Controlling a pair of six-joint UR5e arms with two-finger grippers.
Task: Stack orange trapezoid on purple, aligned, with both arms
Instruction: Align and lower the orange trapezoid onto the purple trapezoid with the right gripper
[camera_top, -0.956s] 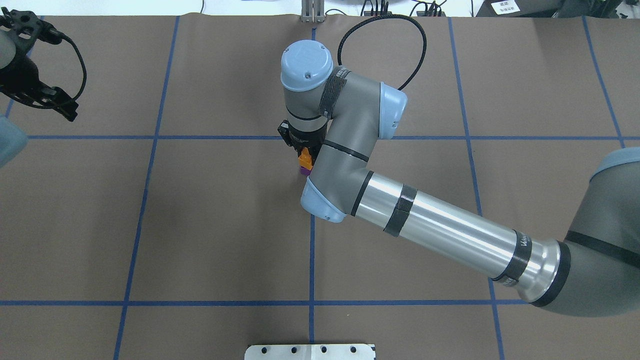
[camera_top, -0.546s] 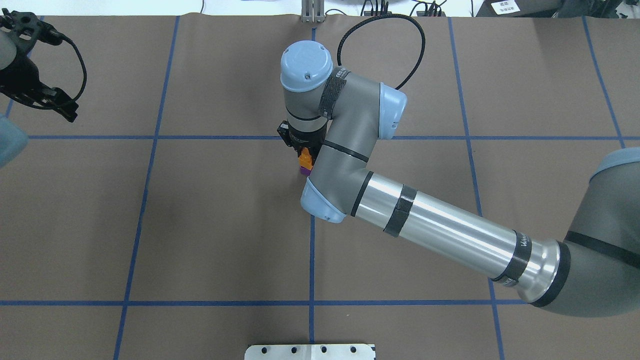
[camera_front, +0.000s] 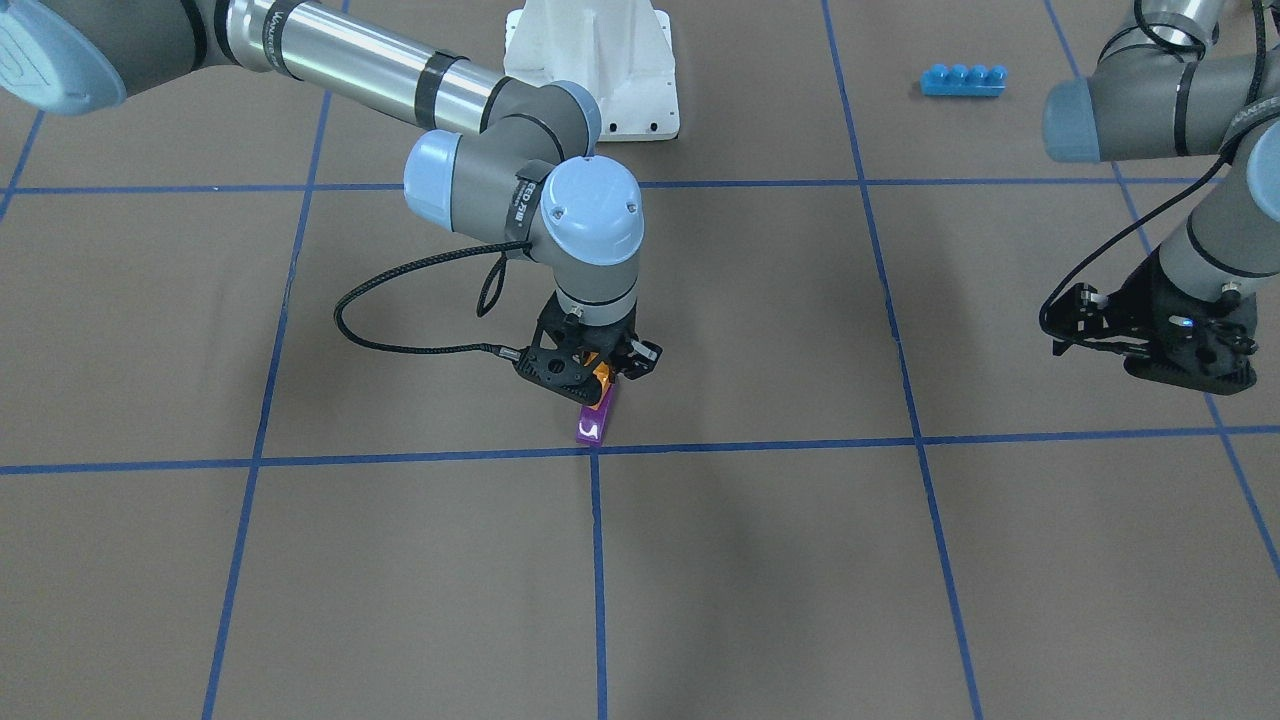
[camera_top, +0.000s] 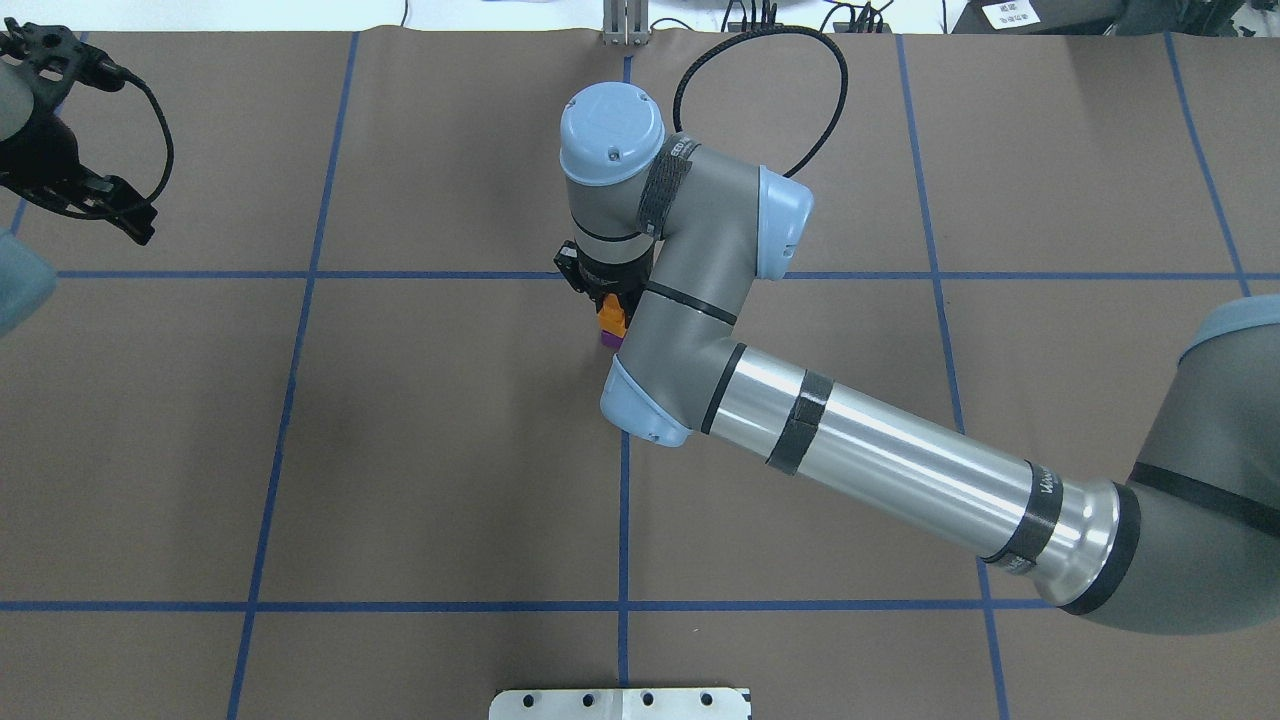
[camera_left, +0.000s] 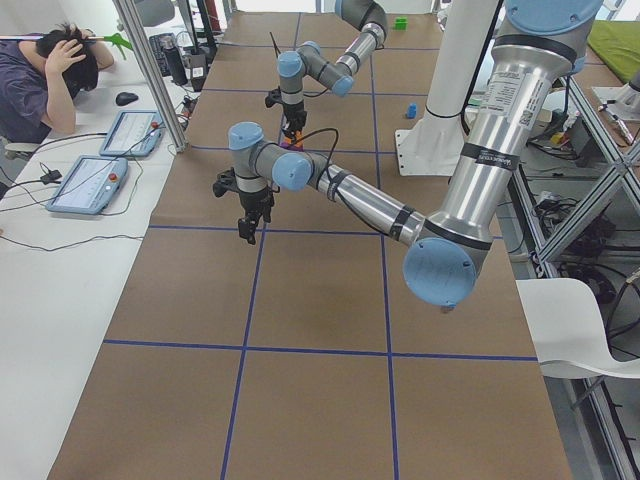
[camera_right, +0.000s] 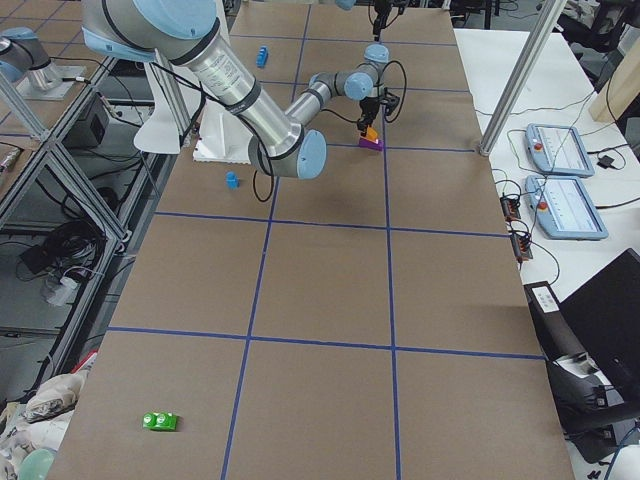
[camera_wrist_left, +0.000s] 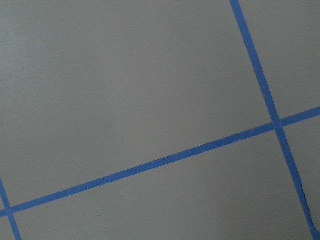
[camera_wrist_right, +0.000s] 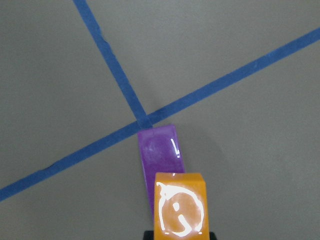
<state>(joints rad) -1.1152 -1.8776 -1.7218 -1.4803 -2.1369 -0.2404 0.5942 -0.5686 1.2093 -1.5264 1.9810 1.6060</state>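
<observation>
My right gripper (camera_front: 597, 372) (camera_top: 608, 303) is shut on the orange trapezoid (camera_front: 603, 373) (camera_top: 610, 317) (camera_wrist_right: 180, 207), stud up. It holds it over the purple brick (camera_front: 594, 421) (camera_top: 607, 341) (camera_wrist_right: 159, 151), which lies on the table at a blue tape crossing. I cannot tell whether the two bricks touch. The orange covers only part of the purple. My left gripper (camera_front: 1190, 368) (camera_top: 118, 213) hovers far off to the side, open and empty. The left wrist view shows only bare table and tape.
A long blue four-stud brick (camera_front: 962, 79) lies near the white pedestal (camera_front: 600, 60). A small blue brick (camera_right: 232, 180) and a green brick (camera_right: 160, 422) lie far away. An operator (camera_left: 50, 80) sits beside the table.
</observation>
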